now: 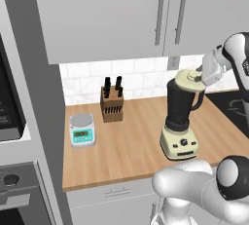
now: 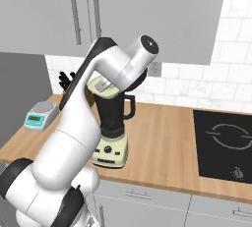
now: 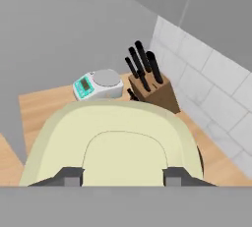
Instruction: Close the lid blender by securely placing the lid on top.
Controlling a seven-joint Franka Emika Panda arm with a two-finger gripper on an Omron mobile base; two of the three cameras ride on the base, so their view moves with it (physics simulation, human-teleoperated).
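Lid (image 1: 187,78) first, from the left base view: it is tilted and off-centre over the mouth of the dark blender (image 1: 181,117) on the wooden surface (image 1: 126,141). We judge it light, stiff and smooth, best held by its raised centre knob. The gripper (image 1: 198,76) reaches in from the right, level with the lid.

From the right base view, the arm arches over the jar, hiding the hand.

From the hand view, two fingertips (image 3: 72,176) flank the knob, slightly apart; whether they pinch it we cannot tell.
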